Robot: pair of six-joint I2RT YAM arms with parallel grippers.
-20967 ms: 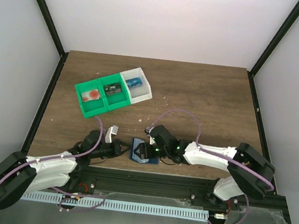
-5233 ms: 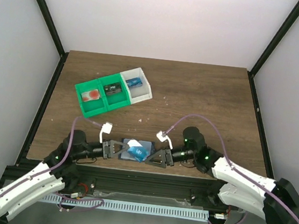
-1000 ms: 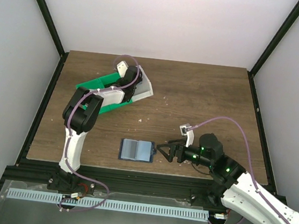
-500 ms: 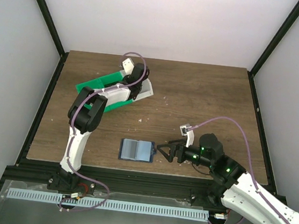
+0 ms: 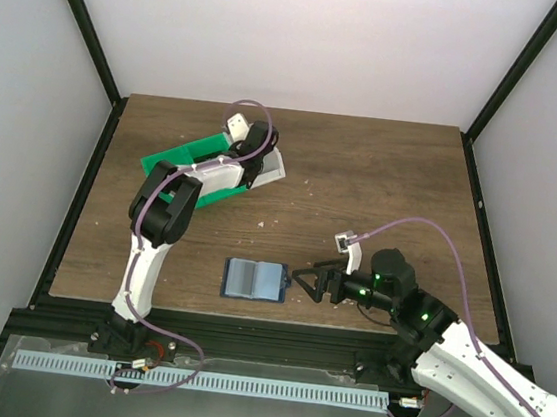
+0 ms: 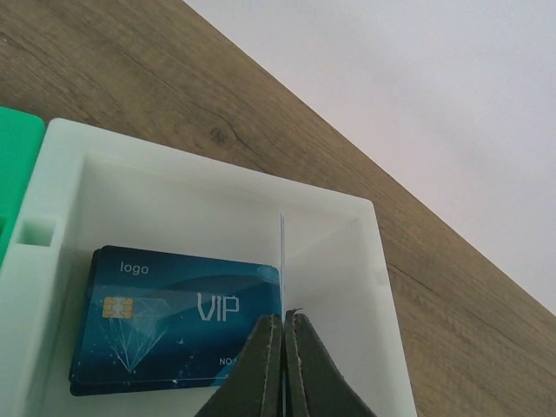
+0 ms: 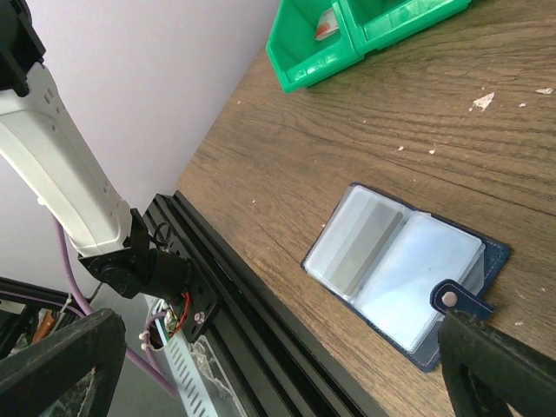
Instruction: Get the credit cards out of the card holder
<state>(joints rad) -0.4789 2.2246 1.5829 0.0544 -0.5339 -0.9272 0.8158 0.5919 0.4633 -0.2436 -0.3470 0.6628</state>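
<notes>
The card holder (image 5: 255,279) lies open flat near the table's front edge, pale grey-blue inside, with its tab to the right. It also shows in the right wrist view (image 7: 404,261). My right gripper (image 5: 303,277) is open and empty just right of the tab, well above the table. My left gripper (image 5: 256,156) reaches far over the white tray (image 5: 277,171). In the left wrist view it (image 6: 284,320) is shut on a thin credit card (image 6: 282,252) held edge-on above the white tray (image 6: 347,217). A blue VIP card (image 6: 174,321) lies flat in that tray.
Two green trays (image 5: 178,165) adjoin the white tray on its left and hold small items; they show in the right wrist view (image 7: 321,52) too. Small white crumbs (image 7: 482,101) lie on the wood. The black front rail (image 7: 234,295) runs close beside the card holder.
My left gripper has moved far across to the white tray with the card in it. The right arm has risen and the card holder has moved slightly left.
</notes>
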